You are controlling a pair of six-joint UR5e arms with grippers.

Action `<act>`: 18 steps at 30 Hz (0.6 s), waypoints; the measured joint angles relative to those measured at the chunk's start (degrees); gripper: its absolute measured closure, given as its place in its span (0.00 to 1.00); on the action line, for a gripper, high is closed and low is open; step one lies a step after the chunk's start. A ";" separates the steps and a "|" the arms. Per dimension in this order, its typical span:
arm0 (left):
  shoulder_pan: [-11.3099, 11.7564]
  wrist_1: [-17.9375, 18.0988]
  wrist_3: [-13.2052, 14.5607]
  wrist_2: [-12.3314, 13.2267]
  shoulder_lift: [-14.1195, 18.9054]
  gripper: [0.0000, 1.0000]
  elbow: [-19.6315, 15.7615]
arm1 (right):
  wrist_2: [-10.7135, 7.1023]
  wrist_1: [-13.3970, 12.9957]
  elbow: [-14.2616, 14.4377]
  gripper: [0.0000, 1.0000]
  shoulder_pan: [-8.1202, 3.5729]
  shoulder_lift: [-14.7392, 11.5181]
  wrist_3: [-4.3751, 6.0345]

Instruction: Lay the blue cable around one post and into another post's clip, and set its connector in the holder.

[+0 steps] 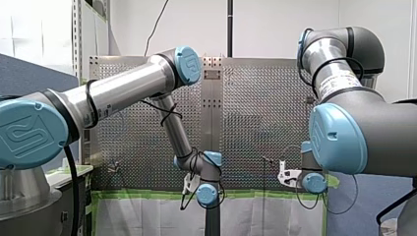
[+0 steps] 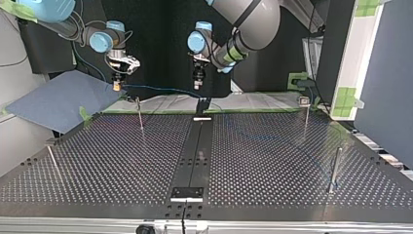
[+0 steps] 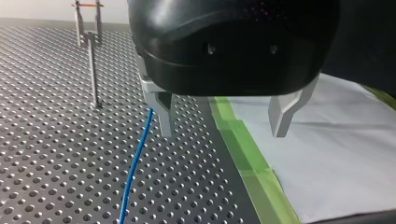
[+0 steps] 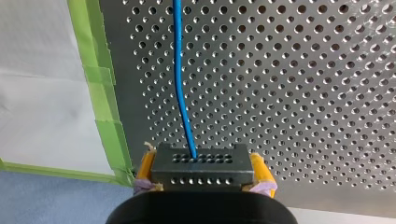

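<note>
In the right wrist view my right gripper is shut with its yellow pads on the dark connector. The blue cable leaves the connector and runs ahead over the perforated table. In the top view my right gripper hangs above the table's far edge at the left, and the cable stretches from it towards my left gripper. My left gripper is open, with nothing between its metal fingers. The cable lies just beside one finger.
Thin posts stand on the table in the top view: one near my right gripper, one with a clip at the far right, one nearer right. A black fixture sits at the central rail's far end. Green tape edges the table.
</note>
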 joint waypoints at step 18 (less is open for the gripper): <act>-1.00 -0.27 4.31 -0.44 1.76 0.01 1.04 | -0.29 0.04 0.01 1.00 0.10 0.01 -0.03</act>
